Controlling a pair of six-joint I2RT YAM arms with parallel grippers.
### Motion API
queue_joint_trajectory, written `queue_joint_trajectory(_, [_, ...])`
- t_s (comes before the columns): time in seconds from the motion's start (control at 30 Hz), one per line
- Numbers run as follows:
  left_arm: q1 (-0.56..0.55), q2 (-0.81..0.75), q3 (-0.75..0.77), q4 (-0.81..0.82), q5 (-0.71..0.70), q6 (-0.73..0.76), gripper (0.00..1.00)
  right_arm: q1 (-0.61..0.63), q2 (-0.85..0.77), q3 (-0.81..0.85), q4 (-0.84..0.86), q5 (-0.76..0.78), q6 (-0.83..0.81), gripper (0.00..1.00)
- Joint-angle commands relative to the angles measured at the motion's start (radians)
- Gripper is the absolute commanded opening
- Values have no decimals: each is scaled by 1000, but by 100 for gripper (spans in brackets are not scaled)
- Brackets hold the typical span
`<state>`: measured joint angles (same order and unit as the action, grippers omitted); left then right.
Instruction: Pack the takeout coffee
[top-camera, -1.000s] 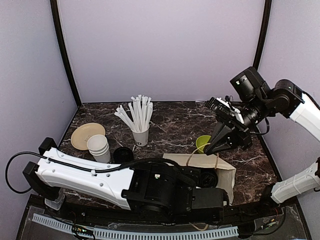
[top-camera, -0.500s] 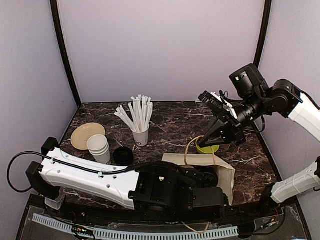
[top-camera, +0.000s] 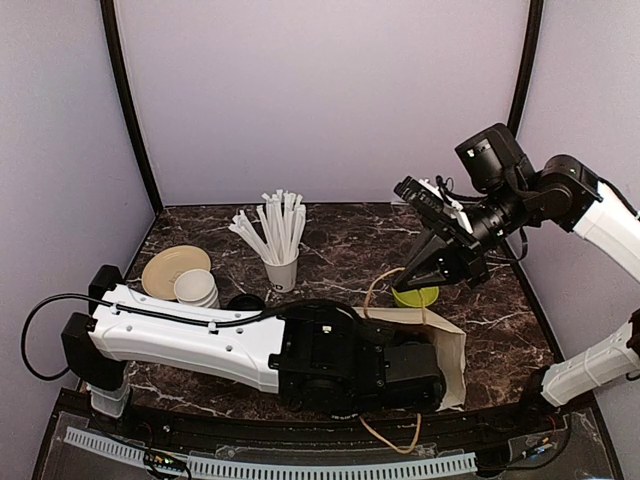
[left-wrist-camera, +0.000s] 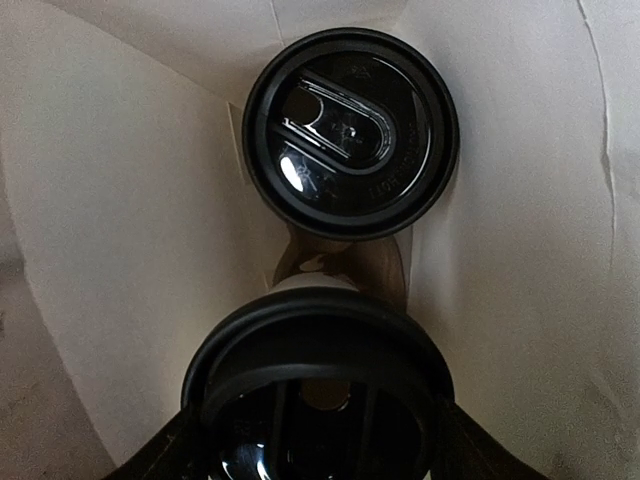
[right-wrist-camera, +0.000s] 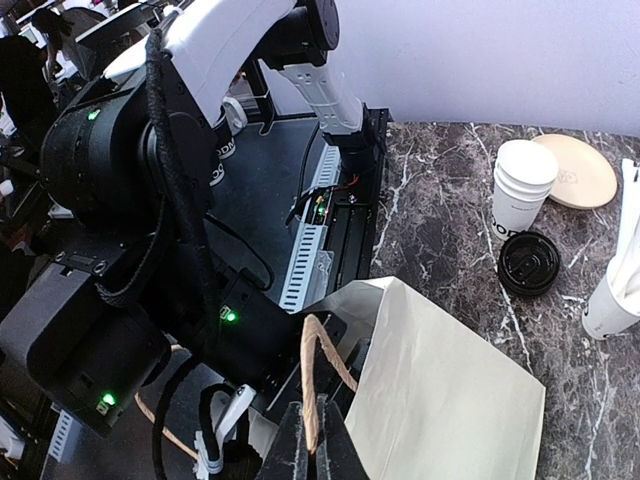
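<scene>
Two lidded cups are inside the bag — the far cup deeper in, the near cup just before it. The left gripper grasps the near cup, fingers spread wide at its lid. The right gripper is clenched on the handle. Compared with one second earlier, the left arm reaches further into the bag, and the right gripper has drawn the handle up and leftward.
</scene>
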<state>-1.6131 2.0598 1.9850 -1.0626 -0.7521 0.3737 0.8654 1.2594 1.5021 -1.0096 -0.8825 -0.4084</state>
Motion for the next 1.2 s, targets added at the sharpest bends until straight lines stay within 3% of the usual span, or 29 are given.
queue_joint_trajectory(0.0, [7,-48,-35,-3,51,11,51,7,10,35,40,-6,26,0])
queue_joint_trajectory(0.47, [28,-62,-116,18,45,32,51,6,26,56,25,-85,15,0])
queue_joint_trajectory(1.17, [79,-161,-272,291,49,180,50,6,52,55,-27,-93,-30,0])
